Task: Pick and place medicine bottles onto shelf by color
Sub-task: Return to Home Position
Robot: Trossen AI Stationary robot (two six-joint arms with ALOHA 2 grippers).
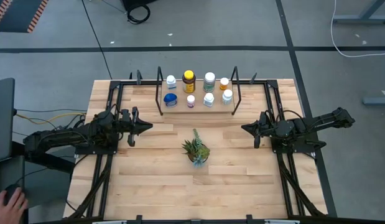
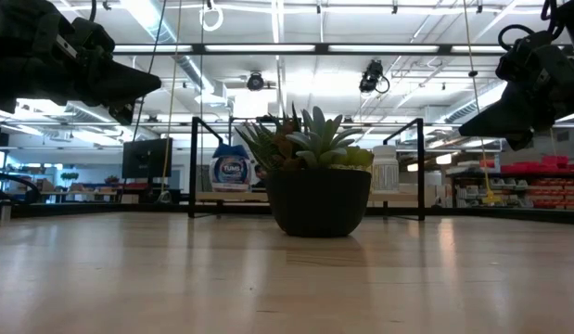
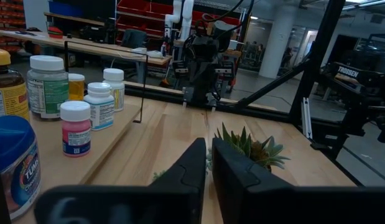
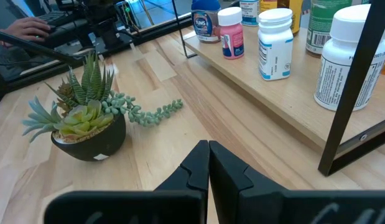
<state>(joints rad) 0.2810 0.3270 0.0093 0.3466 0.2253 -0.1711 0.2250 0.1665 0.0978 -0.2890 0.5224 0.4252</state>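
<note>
Several medicine bottles stand upright on the light-wood shelf [image 1: 198,108] at the table's far side: a blue one [image 1: 170,99], a yellow-lidded dark jar [image 1: 188,81], a pink-labelled one [image 1: 191,101], an orange one [image 1: 224,83] and several white-capped ones [image 1: 209,81]. My left gripper [image 1: 147,126] hovers shut and empty left of the shelf. My right gripper [image 1: 245,128] hovers shut and empty right of it. The bottles also show in the left wrist view [image 3: 75,127] and the right wrist view [image 4: 274,43].
A small potted succulent [image 1: 196,150] stands at the table's middle, between the two grippers and nearer than the shelf. Black wire uprights [image 1: 236,90] stand at the shelf's ends. A person's hand [image 1: 12,202] shows at the lower left, off the table.
</note>
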